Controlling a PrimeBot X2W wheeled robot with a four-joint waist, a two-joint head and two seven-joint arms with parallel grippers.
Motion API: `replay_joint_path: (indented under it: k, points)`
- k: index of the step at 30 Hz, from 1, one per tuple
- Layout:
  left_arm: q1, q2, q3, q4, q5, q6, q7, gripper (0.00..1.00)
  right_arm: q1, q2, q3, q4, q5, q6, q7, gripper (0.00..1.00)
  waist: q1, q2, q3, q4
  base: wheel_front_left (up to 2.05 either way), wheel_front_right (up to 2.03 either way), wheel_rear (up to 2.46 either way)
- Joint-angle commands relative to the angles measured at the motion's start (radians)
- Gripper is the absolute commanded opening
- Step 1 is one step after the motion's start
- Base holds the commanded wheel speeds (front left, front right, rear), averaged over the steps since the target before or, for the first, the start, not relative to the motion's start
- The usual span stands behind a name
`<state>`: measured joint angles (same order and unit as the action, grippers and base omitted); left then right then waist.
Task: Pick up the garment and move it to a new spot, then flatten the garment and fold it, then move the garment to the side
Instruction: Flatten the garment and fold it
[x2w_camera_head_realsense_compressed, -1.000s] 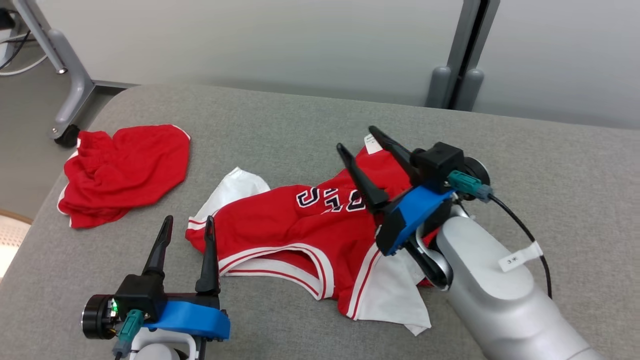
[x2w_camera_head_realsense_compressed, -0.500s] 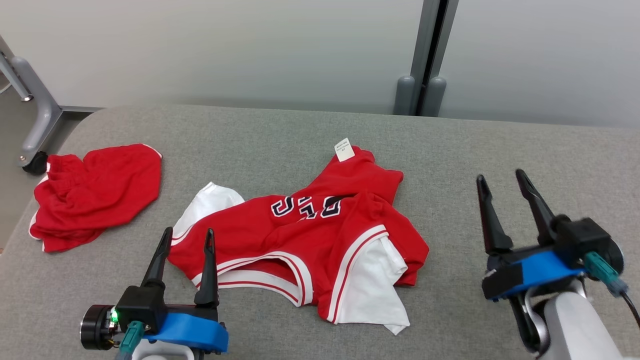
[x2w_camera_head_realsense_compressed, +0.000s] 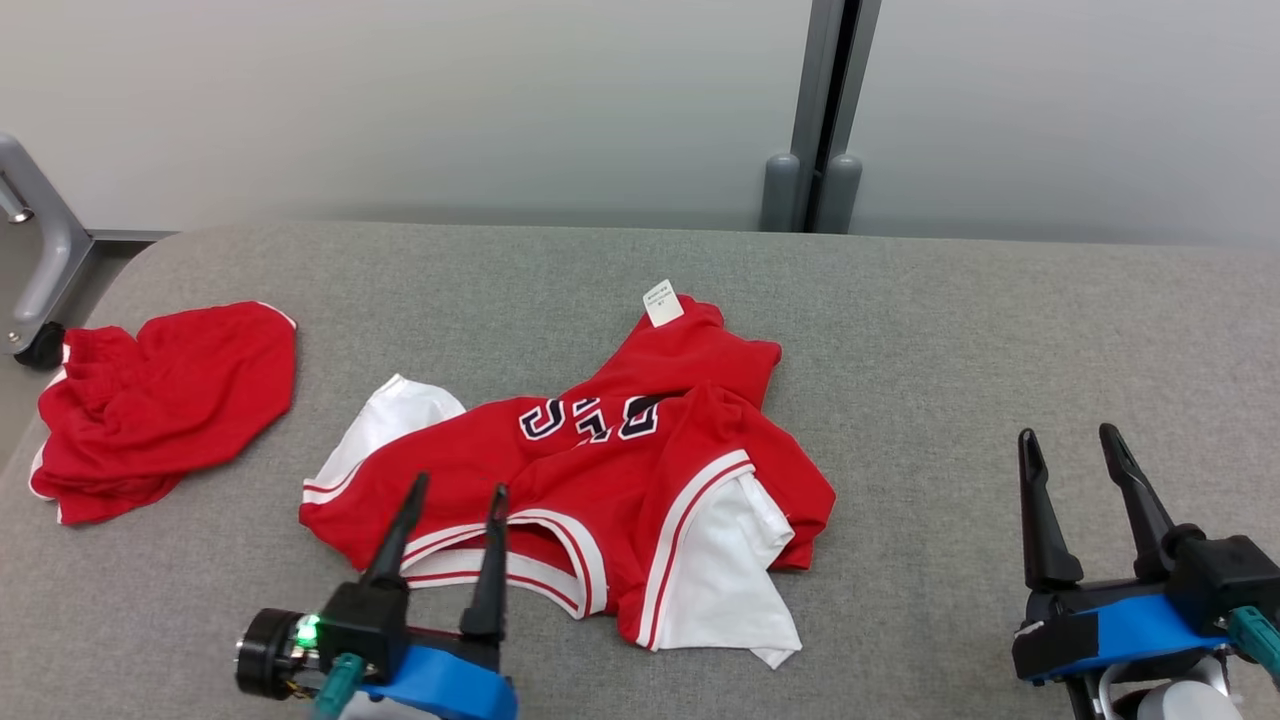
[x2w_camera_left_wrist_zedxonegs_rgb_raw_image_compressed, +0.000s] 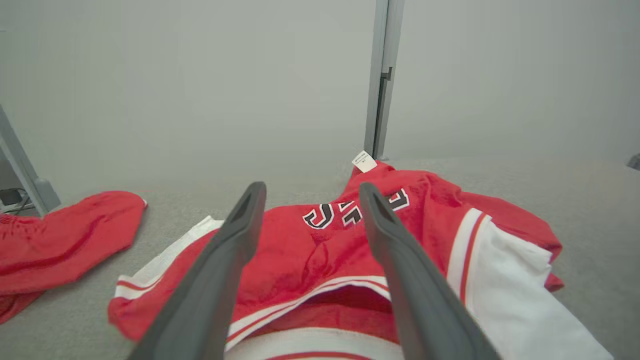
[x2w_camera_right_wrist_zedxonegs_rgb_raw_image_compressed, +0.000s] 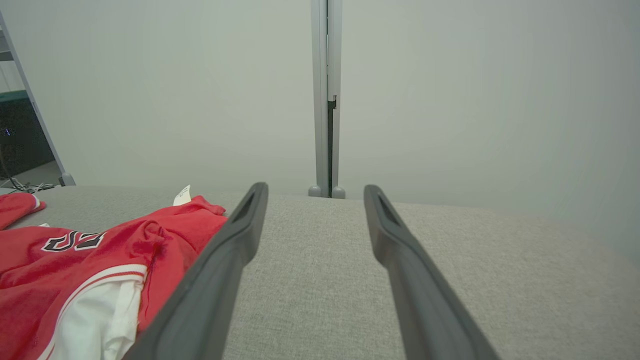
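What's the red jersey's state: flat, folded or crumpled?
Crumpled. The red jersey lies bunched, neither spread flat nor neatly folded: its lettering is creased, white inner fabric is turned out, and ridges cross it.

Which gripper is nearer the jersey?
Left. The left gripper is at the jersey's near hem; the right gripper is well off to its right, not touching.
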<state>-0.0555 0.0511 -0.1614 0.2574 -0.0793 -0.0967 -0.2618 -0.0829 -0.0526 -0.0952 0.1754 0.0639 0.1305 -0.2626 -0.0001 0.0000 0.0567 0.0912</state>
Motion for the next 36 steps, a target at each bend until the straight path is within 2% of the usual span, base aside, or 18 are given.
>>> replay_joint_path:
  k: [1, 8, 16, 25, 27, 28, 33, 36]
  points:
    - [0.003, -0.001, -0.036, 0.011, -0.001, -0.008, -0.005, 1.0, 0.008, 0.003, -0.003, -0.006, 0.005, 0.001, -0.003, 1.0, 0.0001, 0.0, 0.002, -0.001, 0.0, 0.0, 0.0]
    - [-0.014, -0.001, -0.183, 0.12, -0.01, -0.025, -0.005, 1.0, -0.007, 0.002, 0.002, -0.004, 0.028, 0.001, -0.003, 1.0, 0.0001, 0.0, 0.021, -0.014, 0.0, 0.0, 0.0]
    - [-0.075, -0.001, -0.245, 0.294, -0.049, -0.027, -0.005, 1.0, -0.021, 0.002, 0.007, 0.007, 0.038, 0.001, -0.003, 1.0, 0.0001, 0.0, 0.051, -0.058, 0.0, 0.0, 0.0]
    - [-0.148, -0.001, -0.34, 0.416, -0.101, -0.03, -0.004, 1.0, -0.017, 0.002, 0.005, 0.019, 0.044, 0.001, -0.003, 1.0, 0.0001, 0.0, 0.066, -0.088, 0.0, 0.0, 0.0]
    - [-0.159, -0.001, -0.351, 0.433, -0.118, -0.022, -0.004, 0.42, -0.012, 0.002, 0.004, 0.022, 0.046, 0.001, -0.003, 1.0, 0.0001, 0.0, 0.064, -0.089, 0.0, 0.0, 0.0]
    - [-0.162, -0.001, -0.352, 0.439, -0.125, -0.019, -0.004, 0.0, -0.01, 0.002, 0.002, 0.023, 0.047, 0.001, -0.003, 1.0, 0.0001, 0.0, 0.063, -0.088, 0.0, 0.0, 0.0]
    - [-0.146, 0.009, -0.303, 0.408, -0.149, 0.003, -0.004, 0.0, 0.006, 0.002, -0.023, 0.024, 0.05, 0.001, -0.003, 1.0, 0.0001, 0.0, 0.055, -0.064, 0.0, 0.0, 0.0]
    - [-0.115, 0.05, -0.251, 0.353, -0.157, 0.019, -0.004, 0.0, 0.01, 0.002, -0.036, 0.03, 0.054, 0.001, -0.003, 1.0, 0.0001, 0.0, 0.052, -0.039, 0.0, 0.0, 0.0]
